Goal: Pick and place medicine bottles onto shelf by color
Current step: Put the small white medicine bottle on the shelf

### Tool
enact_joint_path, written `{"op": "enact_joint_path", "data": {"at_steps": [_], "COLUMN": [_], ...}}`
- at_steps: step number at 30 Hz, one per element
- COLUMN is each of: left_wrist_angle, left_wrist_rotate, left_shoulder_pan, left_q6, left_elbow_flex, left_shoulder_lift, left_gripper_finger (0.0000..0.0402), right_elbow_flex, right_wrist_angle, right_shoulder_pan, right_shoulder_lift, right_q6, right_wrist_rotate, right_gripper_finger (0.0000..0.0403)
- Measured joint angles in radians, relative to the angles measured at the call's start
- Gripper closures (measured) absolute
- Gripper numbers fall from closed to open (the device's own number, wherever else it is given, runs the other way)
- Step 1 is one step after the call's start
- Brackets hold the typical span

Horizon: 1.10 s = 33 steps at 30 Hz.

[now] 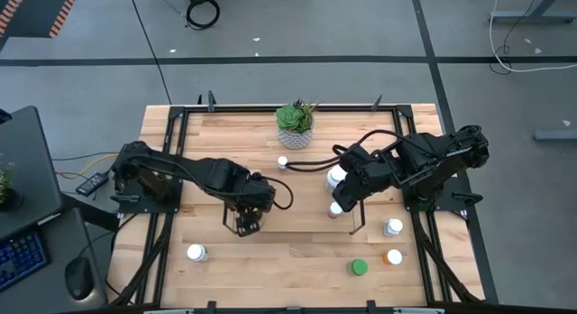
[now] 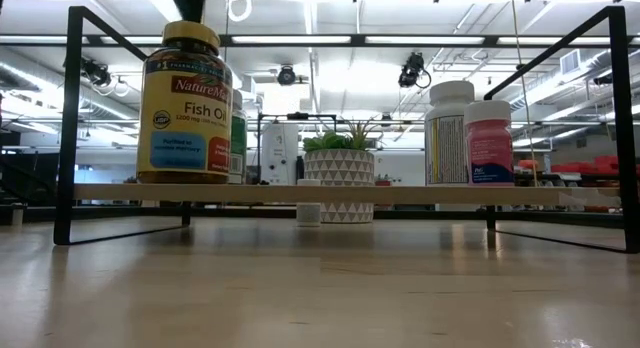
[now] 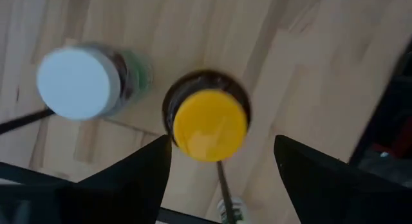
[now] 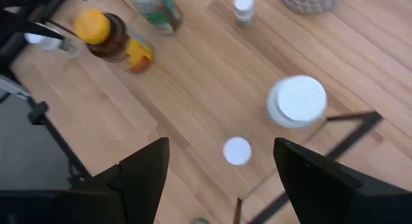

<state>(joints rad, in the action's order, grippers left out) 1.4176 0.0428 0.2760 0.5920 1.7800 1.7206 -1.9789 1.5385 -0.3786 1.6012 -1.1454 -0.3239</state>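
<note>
Nearest the low cam sits the shelf (image 2: 300, 192), wire frame w/ light wood floor, standing mid-table between the two arms. On its floor, from the low cam: big amber fish-oil bottle (image 2: 184, 103) w/ yellow cap, upright, a green-label bottle close behind it; toward the other end a white bottle (image 2: 449, 133) and a pink-label bottle (image 2: 489, 141) in front of it, a clear gap between them. Potted plant (image 1: 296, 123) is at the table's far edge, a small white bottle (image 1: 282, 161) just in front of it. Left gripper (image 1: 245, 219) hangs right over the amber bottle; in the left wrist cam its yellow cap (image 3: 210, 125) shows between the spread fingers, not pinched, w/ a white-capped bottle (image 3: 78, 82) beside it. Right gripper (image 1: 346, 202) hovers over the shelf's right end, fingers spread wide, holding nothing; a large white cap (image 4: 297, 99) and a smaller one (image 4: 237, 150) lie below it. Off the shelf on the near table: white bottle (image 1: 196, 253) at left, green-capped bottle (image 1: 359, 267), orange-capped bottle (image 1: 394, 257) and another white one (image 1: 393, 227) at right.
</note>
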Motion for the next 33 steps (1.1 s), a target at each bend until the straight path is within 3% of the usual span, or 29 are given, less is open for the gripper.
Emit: {"op": "enact_joint_path", "data": {"at_steps": [7,11,17,21,27,33], "left_wrist_angle": [0.007,0.072,0.151,0.128,-0.128,-0.229], "left_wrist_rotate": [0.044,0.097,0.263,0.293,0.184,0.104], "left_shoulder_pan": [-0.013,-0.044,-0.103,-0.196,-0.338,-0.436], "left_q6": [0.018,0.025,-0.057,-0.144,-0.283,-0.343], "left_elbow_flex": [0.191,0.333,0.474,0.458,0.348,0.195], "left_shoulder_lift": [-0.002,-0.002,-0.004,0.0,0.033,0.093], "left_gripper_finger": [0.0126,0.0134,0.0148,0.0155,0.0158,0.0162], "right_elbow_flex": [0.0,0.0,0.005,0.005,0.005,0.005], "right_wrist_angle": [-0.067,-0.083,-0.101,-0.078,-0.029,0.031], "right_shoulder_pan": [0.018,0.054,0.098,0.104,0.067,0.003], "right_shoulder_lift": [0.004,0.019,0.04,0.039,0.02,-0.002], "right_q6": [0.049,0.113,0.188,0.186,0.118,-0.012], "right_wrist_rotate": [-0.022,0.022,0.087,0.108,0.112,0.115], "right_gripper_finger": [0.0117,0.0117,0.0117,0.0117,0.0117,0.0117]}}
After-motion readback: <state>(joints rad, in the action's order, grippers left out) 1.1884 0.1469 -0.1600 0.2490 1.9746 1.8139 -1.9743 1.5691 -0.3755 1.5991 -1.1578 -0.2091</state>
